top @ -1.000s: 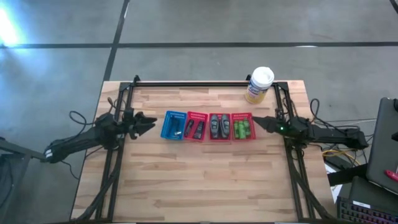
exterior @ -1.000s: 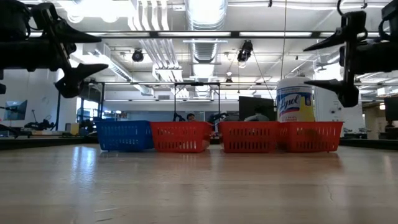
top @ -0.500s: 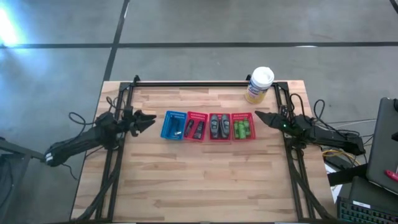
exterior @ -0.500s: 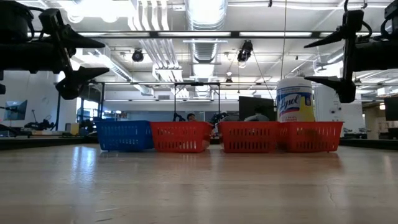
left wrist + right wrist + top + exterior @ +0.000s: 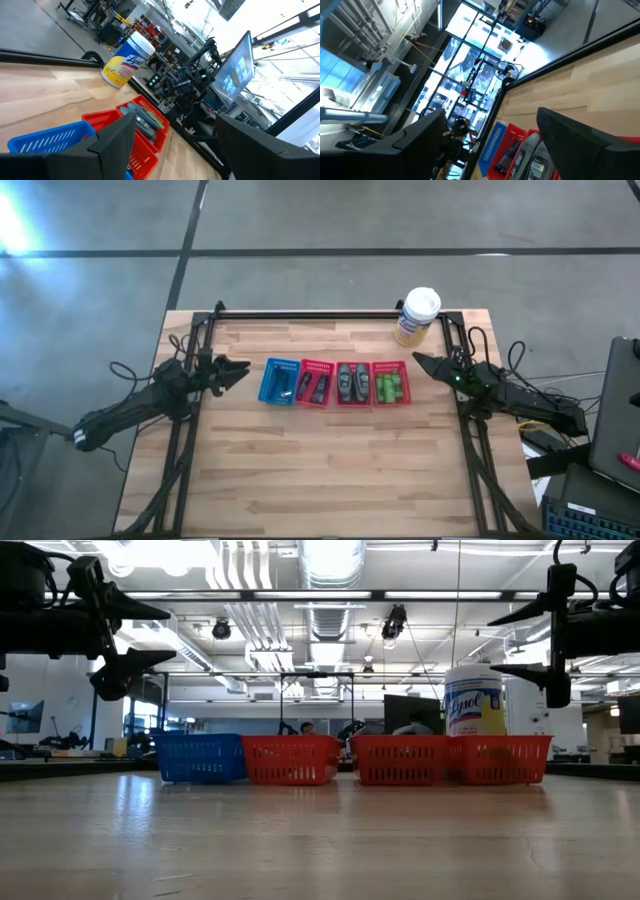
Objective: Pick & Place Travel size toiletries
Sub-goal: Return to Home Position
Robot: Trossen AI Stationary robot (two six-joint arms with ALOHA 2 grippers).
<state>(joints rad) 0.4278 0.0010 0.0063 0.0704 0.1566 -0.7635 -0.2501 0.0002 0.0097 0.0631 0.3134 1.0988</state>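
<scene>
The toiletries lie in a row of four mesh baskets at mid-table. Bright green bottles [image 5: 390, 389] fill the rightmost red basket [image 5: 390, 366]. Grey oval pieces [image 5: 350, 383] lie in the red basket beside it. Dark thin items [image 5: 318, 388] are in the third red basket, and one dark item [image 5: 302, 388] sits in the blue basket [image 5: 272, 380]. My left gripper [image 5: 240, 368] hovers open, left of the blue basket, above the table [image 5: 165, 633]. My right gripper [image 5: 421, 364] hovers open, right of the green bottles' basket [image 5: 497, 643]. Neither touches anything.
A white-lidded, yellow-labelled canister [image 5: 417, 316] stands near the far edge, behind the rightmost basket [image 5: 474, 698]. Dark frame rails [image 5: 320, 314] run along the far edge and both sides. Bare wood [image 5: 320, 470] stretches from the baskets to the near edge.
Both grippers have drifted a little toward the table's far edge, staying open. The right arm has swung so that its gripper now points more toward the far-left. The baskets and their contents have not moved.
</scene>
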